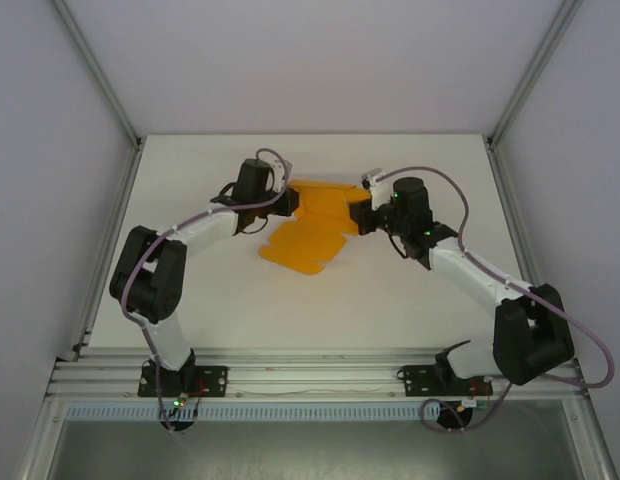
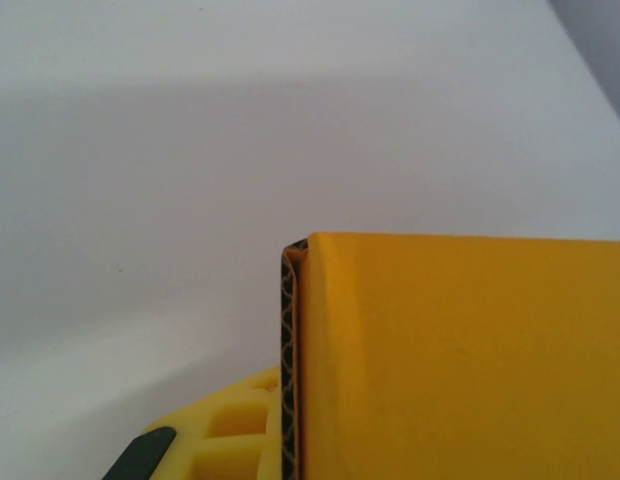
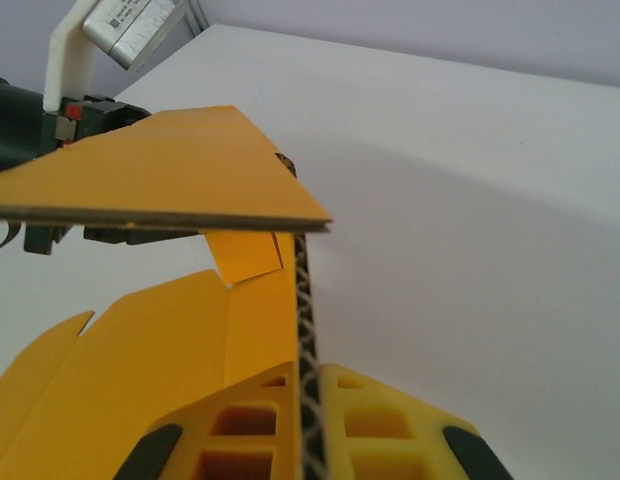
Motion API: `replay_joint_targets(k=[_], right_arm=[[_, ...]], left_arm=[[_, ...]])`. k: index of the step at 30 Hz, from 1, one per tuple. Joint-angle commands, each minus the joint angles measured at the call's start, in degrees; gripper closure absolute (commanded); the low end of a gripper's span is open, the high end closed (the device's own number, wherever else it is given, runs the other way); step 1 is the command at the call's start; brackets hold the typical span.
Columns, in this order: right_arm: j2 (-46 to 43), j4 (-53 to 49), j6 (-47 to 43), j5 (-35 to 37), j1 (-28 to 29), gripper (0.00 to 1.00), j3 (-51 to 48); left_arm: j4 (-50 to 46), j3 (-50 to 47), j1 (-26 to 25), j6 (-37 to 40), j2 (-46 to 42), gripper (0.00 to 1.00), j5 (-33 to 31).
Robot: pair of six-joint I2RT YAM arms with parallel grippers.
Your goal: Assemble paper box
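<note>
Top external view: mid-way across the white table lies the orange-yellow die-cut card paper box, its raised panel running nine to three. My right gripper pinches the three-o'clock edge. My left gripper pinches the nine-o'clock edge.

Paper box: thin orange-yellow card, matt, smooth faces. The cut edge shows dark wavy fluting between two skins.

Right gripper fingers: yellow moulded plastic, hollow-celled, dull satin, with dark matt inserts at the outer corners.

Table: white, smooth, matt, soft shadows.

Frame rails at near edge: bare grey metal, ribbed, slight sheen.

Arm links: black and white hard plastic shells, smooth.
</note>
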Motion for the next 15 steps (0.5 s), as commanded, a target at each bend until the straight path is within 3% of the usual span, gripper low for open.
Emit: replay_joint_targets(k=[1, 9, 15], right_arm=[[-2.9, -1.1, 1.4, -1.4, 0.5, 1.0, 0.7], [-5.4, -3.6, 1.3, -0.2, 1.9, 1.0, 0.6], [-4.5, -1.8, 1.0, 1.7, 2.3, 1.0, 0.0]], left_arm=[[-8.1, 4.1, -0.6, -1.6, 3.1, 1.0, -13.2], [-27.2, 15.4, -1.0, -13.3, 10.1, 1.0, -39.9], [-26.0, 16.1, -3.1, -9.4, 9.1, 1.0, -39.4]])
